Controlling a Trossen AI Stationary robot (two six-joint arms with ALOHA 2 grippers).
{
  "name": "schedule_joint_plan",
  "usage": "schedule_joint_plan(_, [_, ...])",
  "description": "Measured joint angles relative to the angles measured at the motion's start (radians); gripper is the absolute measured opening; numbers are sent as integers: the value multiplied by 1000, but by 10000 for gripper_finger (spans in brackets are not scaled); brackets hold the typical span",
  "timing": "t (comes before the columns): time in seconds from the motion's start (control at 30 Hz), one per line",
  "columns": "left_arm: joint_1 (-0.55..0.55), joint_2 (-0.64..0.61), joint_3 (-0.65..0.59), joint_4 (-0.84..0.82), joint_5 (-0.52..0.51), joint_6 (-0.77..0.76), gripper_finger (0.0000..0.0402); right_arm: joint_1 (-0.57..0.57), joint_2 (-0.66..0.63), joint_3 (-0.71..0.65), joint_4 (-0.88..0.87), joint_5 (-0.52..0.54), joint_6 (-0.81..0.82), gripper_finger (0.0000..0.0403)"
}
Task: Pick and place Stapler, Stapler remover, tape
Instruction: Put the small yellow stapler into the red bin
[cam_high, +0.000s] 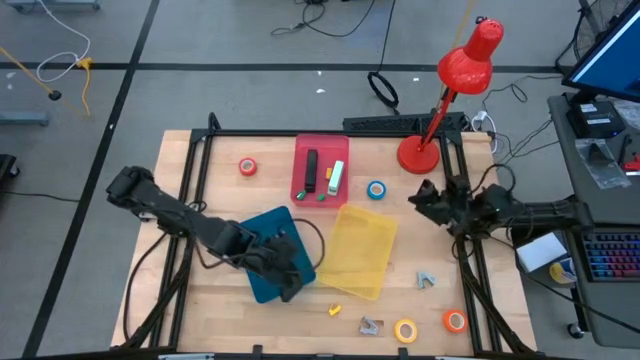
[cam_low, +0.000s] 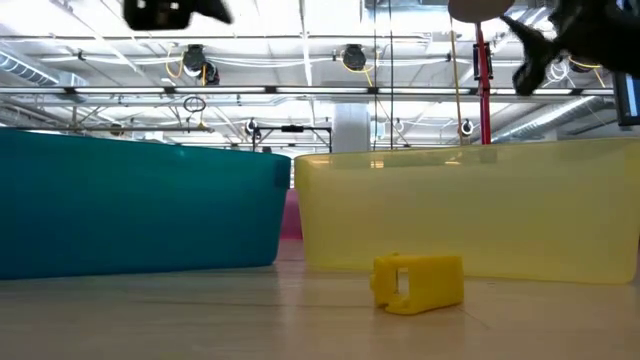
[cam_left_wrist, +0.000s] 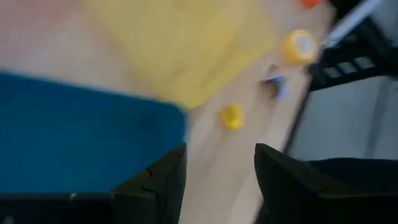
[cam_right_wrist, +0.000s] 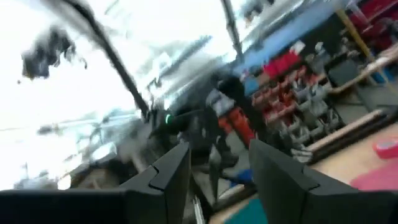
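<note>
My left gripper (cam_high: 287, 272) is open and empty above the near right corner of the teal tray (cam_high: 262, 240); its wrist view looks past the fingers at that tray (cam_left_wrist: 74, 143). My right gripper (cam_high: 424, 200) is open, empty and raised near the table's right side, right of the blue tape roll (cam_high: 376, 190). A red-orange roll (cam_high: 247, 167) lies far left. The yellow roll (cam_high: 405, 330) and the other orange roll (cam_high: 455, 321) lie by the near edge. The black stapler (cam_high: 311, 172) lies in the pink tray (cam_high: 303, 150). Two grey staple removers (cam_high: 426, 279) (cam_high: 371, 325) lie on the table.
A yellow tray (cam_high: 360, 250) sits beside the teal one, mid-table. A small yellow bit (cam_high: 335, 310) lies near the front edge, seen close in the low view (cam_low: 418, 282). A red desk lamp (cam_high: 440, 110) stands at the far right corner. A green and white item (cam_high: 335, 178) shares the pink tray.
</note>
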Motion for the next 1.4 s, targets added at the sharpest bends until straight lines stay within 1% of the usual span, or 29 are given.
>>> schedule_joint_plan(0.1, [-5, -71, 0, -133, -42, -12, 186, 65, 69, 116, -31, 1, -108, 157])
schedule_joint_plan(0.17, [-12, -124, 0, -210, -86, -11, 186, 114, 158, 189, -67, 3, -179, 157])
schedule_joint_plan(0.3, [-42, -236, 0, -306, -172, 0, 186, 206, 353, 344, -90, 6, -297, 157])
schedule_joint_plan(0.47, [-97, -357, -11, -380, -251, 6, 186, 307, 602, 570, -209, 8, -400, 157])
schedule_joint_plan(0.6, [-153, -443, -70, -376, -296, -2, 186, 376, 777, 771, -361, 8, -472, 157])
schedule_joint_plan(0.73, [-207, -521, -164, -360, -329, -22, 186, 437, 936, 969, -518, 22, -522, 157])
schedule_joint_plan(0.87, [-247, -609, -291, -255, -334, -17, 186, 497, 1078, 1144, -654, 103, -585, 157])
schedule_joint_plan(0.97, [-277, -684, -403, -148, -332, -8, 186, 533, 1173, 1255, -711, 149, -612, 157])
schedule_joint_plan(1.1, [-311, -781, -540, -37, -328, 2, 186, 569, 1291, 1344, -727, 194, -625, 157])
schedule_joint_plan(1.17, [-325, -825, -593, -21, -317, -3, 186, 582, 1341, 1377, -725, 213, -614, 157])
schedule_joint_plan(1.3, [-347, -906, -667, -4, -304, -10, 186, 593, 1446, 1419, -727, 215, -546, 157])
schedule_joint_plan(1.4, [-357, -964, -697, -4, -305, 3, 186, 593, 1523, 1442, -729, 206, -510, 157])
